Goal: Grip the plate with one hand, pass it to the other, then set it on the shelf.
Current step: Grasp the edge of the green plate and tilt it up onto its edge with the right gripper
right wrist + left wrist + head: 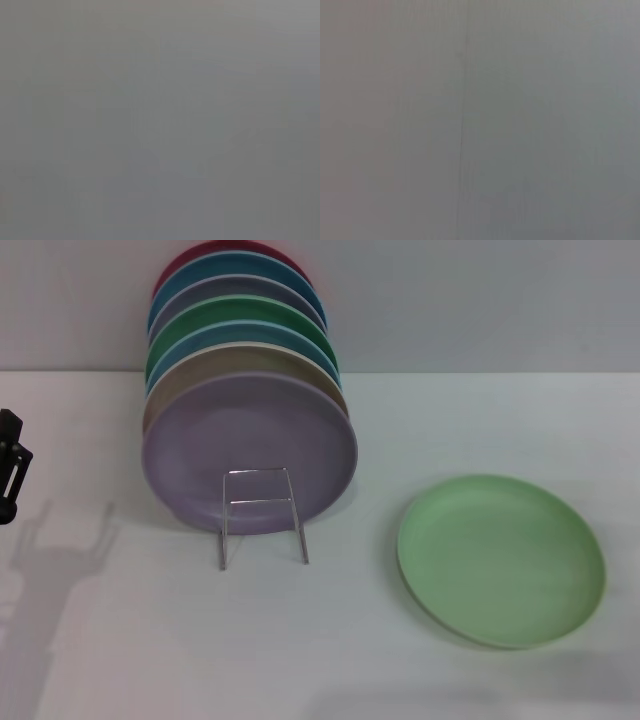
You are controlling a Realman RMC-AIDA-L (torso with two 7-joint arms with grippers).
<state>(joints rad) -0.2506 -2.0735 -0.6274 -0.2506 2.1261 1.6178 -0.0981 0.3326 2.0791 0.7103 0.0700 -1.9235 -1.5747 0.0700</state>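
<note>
The pale mint-green plate (501, 558) lies flat on the white table at the right front. The silver wire rack (262, 514) stands left of it at mid-table, with several plates upright in it; the front one is lavender (250, 453). Only a black part of my left gripper (12, 468) shows at the far left edge of the head view, well away from the plate. My right gripper is out of view. Both wrist views show only plain grey surface.
The stacked upright plates behind the lavender one include tan, blue, a darker green plate (245, 318) and a red one. A pale wall runs along the table's far edge. The arm's shadow falls on the table at the front left.
</note>
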